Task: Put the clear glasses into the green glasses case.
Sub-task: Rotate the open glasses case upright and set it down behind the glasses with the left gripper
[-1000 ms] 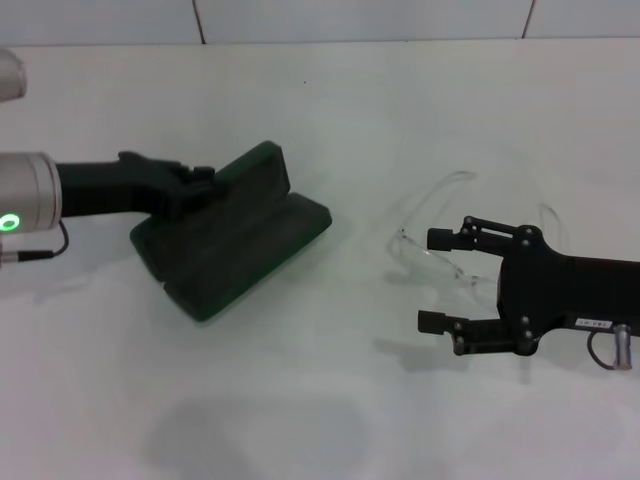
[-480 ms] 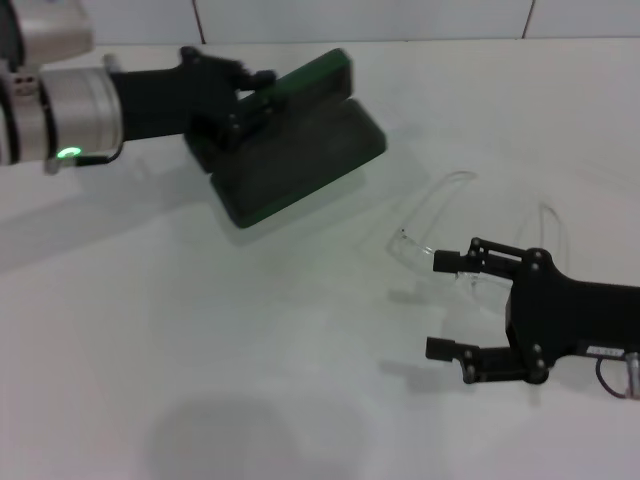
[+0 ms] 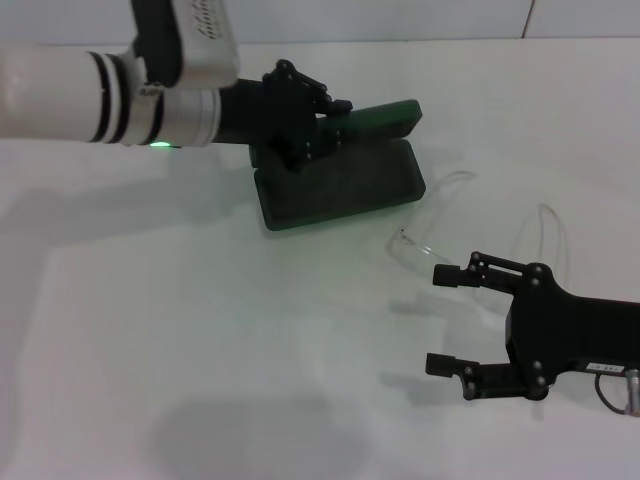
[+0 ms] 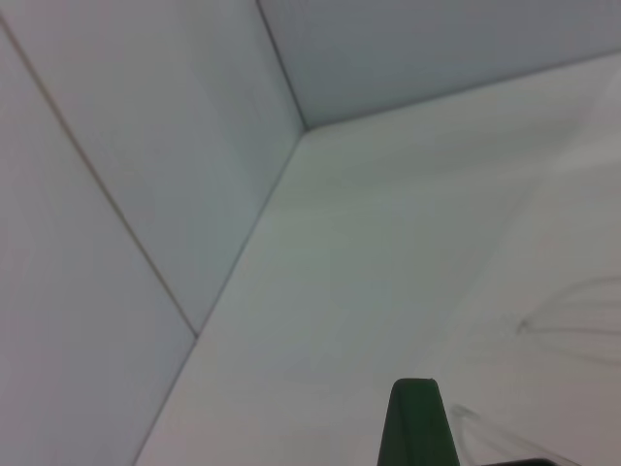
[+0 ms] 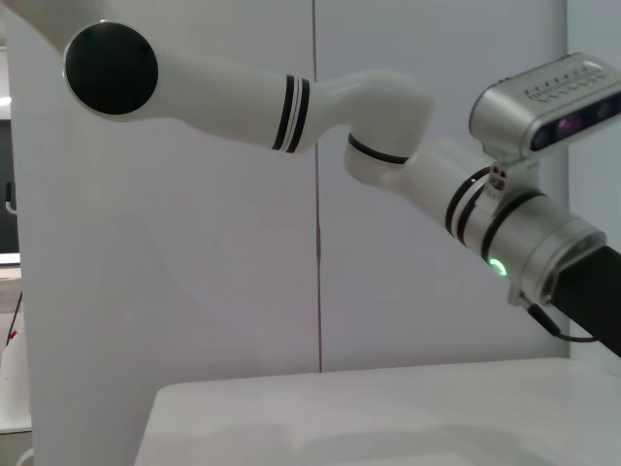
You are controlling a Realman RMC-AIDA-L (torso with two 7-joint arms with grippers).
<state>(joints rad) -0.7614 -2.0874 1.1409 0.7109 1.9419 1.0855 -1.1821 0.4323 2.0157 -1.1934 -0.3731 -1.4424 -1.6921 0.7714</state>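
The green glasses case is in the middle of the white table, its lid wide open. My left gripper is shut on the lid's left end. I cannot tell whether the case's base touches the table. In the left wrist view only a green tip of the lid shows. The clear glasses lie on the table just right of the case, arms pointing away from me. My right gripper hangs open in front of the glasses, holding nothing, its upper finger close to the frame.
A tiled wall runs along the back edge of the table. My left arm's white forearm reaches in from the upper left. In the right wrist view that same arm shows above the table.
My left arm has carried the case from the left side of the table up and rightward to beside the glasses. My right gripper has drifted slightly toward the front, still open.
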